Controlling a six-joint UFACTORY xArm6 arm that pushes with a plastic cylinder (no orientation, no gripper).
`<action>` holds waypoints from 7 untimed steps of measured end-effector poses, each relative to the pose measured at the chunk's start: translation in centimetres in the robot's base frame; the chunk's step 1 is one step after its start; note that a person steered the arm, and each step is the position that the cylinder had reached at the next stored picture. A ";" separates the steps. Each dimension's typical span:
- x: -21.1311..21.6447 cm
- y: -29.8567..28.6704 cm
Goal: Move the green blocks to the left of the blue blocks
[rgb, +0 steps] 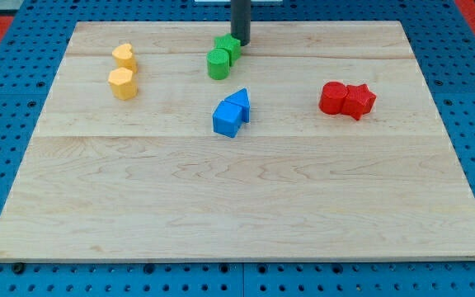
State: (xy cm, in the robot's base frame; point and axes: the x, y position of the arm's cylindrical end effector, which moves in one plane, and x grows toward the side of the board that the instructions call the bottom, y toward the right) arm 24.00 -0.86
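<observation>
Nearest the view's bottom, the wooden worktop [237,214] lay bare. Further up, near its middle, sat the two blue blocks, touching: a blue cube-like block [227,120] in front and a blue triangular block [239,101] just behind it at about one o'clock. Well apart at three o'clock from them lay two red blocks [346,98], pressed together. At about ten o'clock from the blue pair stood a yellow hexagonal block [122,82] with a yellow heart-shaped block [124,56] just behind it.

The task's things lay beyond the blue pair, at roughly twelve o'clock: a green cylinder [218,63] in front, touching a second green block [227,45], star-shaped. My tip [241,41] stood just at that far block's one-to-two o'clock side, touching or nearly so. The tool was a plain rod, with nothing to open, close or grip.

To do the step well, I judged that the push should run toward nine o'clock, through the middle of the green pair, so both slid together. Too low a line risked splitting them or nudging the cylinder onto the blue blocks.

No containers were in view.
</observation>
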 end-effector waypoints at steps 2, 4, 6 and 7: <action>2.4 -1.4; 6.1 -1.6; 10.6 -1.6; 12.1 -1.9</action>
